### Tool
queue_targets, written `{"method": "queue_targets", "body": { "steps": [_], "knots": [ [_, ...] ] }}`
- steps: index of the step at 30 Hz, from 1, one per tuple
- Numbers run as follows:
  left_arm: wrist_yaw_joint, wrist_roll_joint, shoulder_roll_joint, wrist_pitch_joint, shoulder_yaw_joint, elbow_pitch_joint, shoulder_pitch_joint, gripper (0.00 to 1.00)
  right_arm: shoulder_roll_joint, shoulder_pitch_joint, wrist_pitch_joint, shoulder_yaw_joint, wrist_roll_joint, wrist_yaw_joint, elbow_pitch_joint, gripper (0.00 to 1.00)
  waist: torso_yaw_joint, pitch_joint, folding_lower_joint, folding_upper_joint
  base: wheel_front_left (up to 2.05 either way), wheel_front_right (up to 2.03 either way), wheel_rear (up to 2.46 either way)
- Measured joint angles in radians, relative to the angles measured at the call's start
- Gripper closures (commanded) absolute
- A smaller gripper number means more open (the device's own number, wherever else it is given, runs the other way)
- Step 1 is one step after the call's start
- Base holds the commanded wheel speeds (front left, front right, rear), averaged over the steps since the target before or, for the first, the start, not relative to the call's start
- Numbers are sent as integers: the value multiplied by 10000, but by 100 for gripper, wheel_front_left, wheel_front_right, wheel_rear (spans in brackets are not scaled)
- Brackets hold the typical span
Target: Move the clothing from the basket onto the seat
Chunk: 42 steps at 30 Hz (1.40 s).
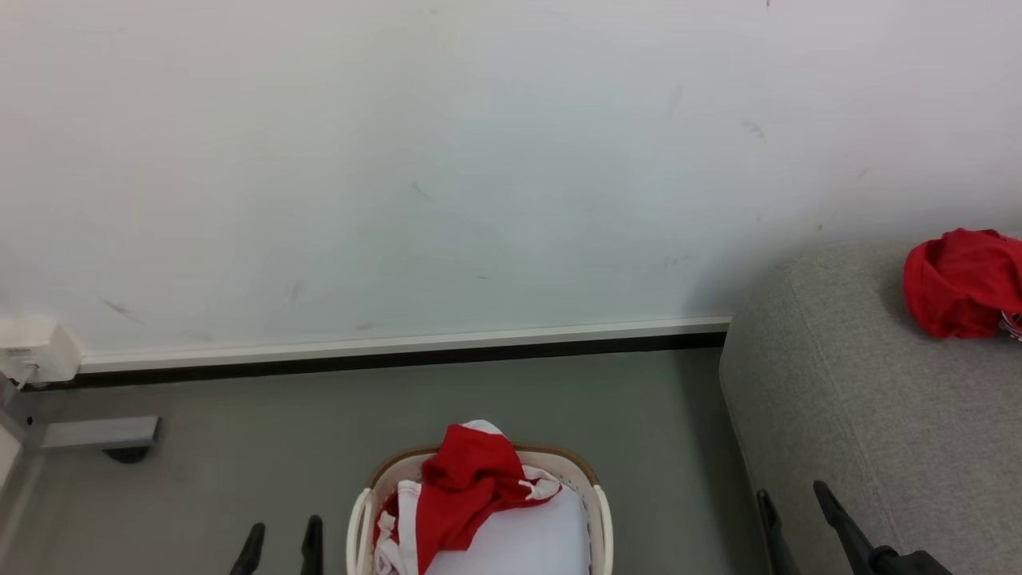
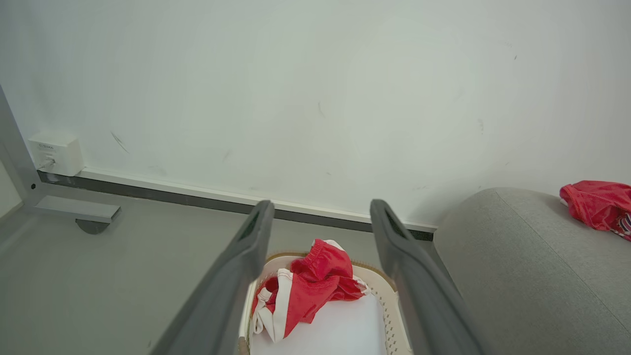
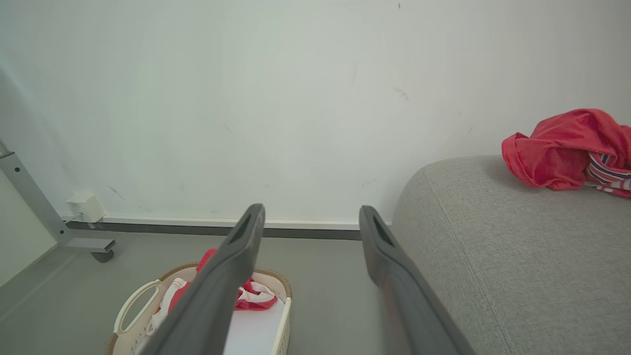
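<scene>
Head view, bottom centre: we log the basket point(image 1: 597, 511) standing on the grey floor point(image 1: 239, 447), cut off by the lower edge of the frame. The clothing point(image 1: 467, 487) in it is red with white trim. It is bunched toward the upper left of the basket and humped over the far brown rim. The white base shows bare at the basket's lower right.

Right edge, mid-height: a second red garment point(image 1: 958, 283) lies crumpled on the seat point(image 1: 862, 399), with a scrap of striped fabric touching its lower right side. The seat takes up the lower right of the frame. Its rounded end stands apart from the basket, with floor between them.

Left gripper point(image 1: 285, 529): lower left, fingertips rising from the bottom edge just left of the basket. We note its jaws apart. In the left wrist view the two fingers spread wide and frame the basket and its clothing, which lie beyond the tips and clear of them.

Right gripper point(image 1: 792, 491): lower right, in front of the seat's rounded end. Its jaws are apart too. We cannot tell whether it touches the upholstery. In the right wrist view one finger crosses in front of the basket at lower left, and the other lies before the seat's end.

Background: scuffed white wall point(image 1: 479, 160), pale skirting strip point(image 1: 399, 345) with a dark line beneath it, a white socket box point(image 1: 32, 351) at the left edge, and below that a grey metal foot point(image 1: 100, 435) on a caster.
</scene>
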Motion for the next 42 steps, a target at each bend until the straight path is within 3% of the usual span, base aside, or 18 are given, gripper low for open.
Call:
{"method": "queue_targets", "body": {
  "steps": [7,15,23,28,35,42],
  "knots": [
    [0,0,27,0,-217,-42,-37,0,-2,-166,0,-40,-73,0,-77,0,-115,198,0,0,0,0,0],
    [-2,140,759,0,-1818,518,-1475,0,-4,-979,-2,-40,-205,0,-694,0,-426,1201,0,0,0,0,0],
    [-27,441,2188,708,-4174,2529,-5010,0,-13,-2535,-21,-123,-276,0,-2029,0,-860,3446,4,0,0,0,0],
    [-27,190,2775,1501,-5149,4073,-6668,0,-25,-3118,-23,-42,-73,0,-2782,0,-1335,4949,5,0,0,0,0],
    [-21,-77,2982,1774,-5517,5963,-8124,0,-25,-3371,-21,113,268,0,-3582,0,-2145,6645,5,0,0,0,0],
    [525,378,3045,1475,-5637,7323,-9308,0,-23,-3503,-21,182,520,0,-4153,0,-2718,7785,4,0,0,0,0]
  ]
}}
